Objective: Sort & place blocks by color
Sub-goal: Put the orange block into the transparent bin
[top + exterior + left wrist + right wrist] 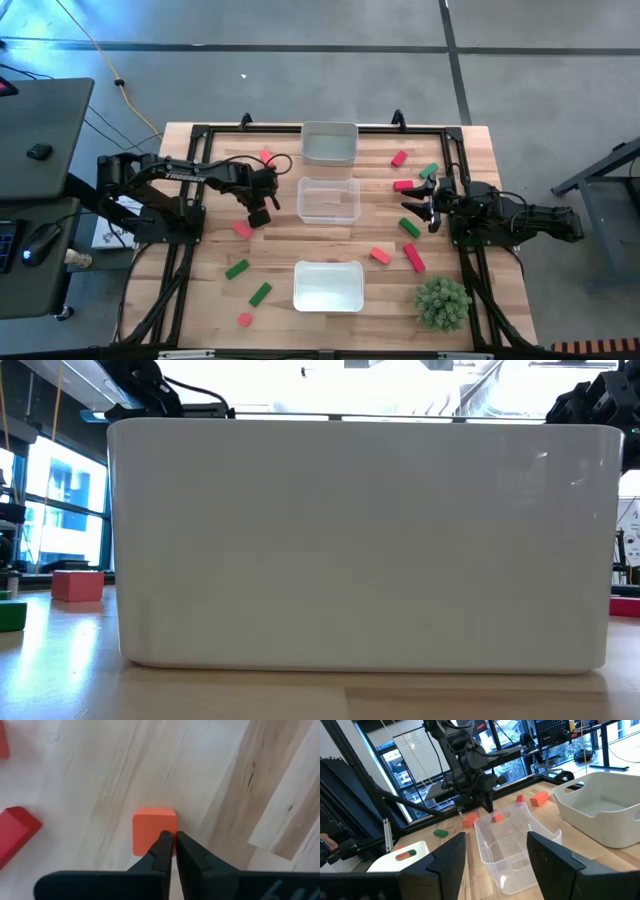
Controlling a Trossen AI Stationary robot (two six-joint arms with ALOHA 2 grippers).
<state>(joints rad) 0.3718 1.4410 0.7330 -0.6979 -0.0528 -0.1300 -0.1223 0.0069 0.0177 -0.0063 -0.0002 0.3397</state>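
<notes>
Blocks: small bricks in pink, orange-red and green lie scattered across the wooden table [200, 300].
Left gripper [171, 840]: fingers pressed together, tips over an orange block [152, 827], grip unclear.
Right gripper [495, 852]: partly open, empty, facing the middle clear tray [512, 850].
Hidden: the near tray [360, 540] fills the low view.

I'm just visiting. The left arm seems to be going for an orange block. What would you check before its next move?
1. Left gripper shut: ok.
2. Orange block caught between its fingers: not ok; they meet with the block outside them.
3. Block flat on the table: ok.
4. Middle clear tray near the left gripper: ok.
5. Right gripper open, waiting on the right side: ok.
6. Which tray takes orange: cannot tell.
</notes>
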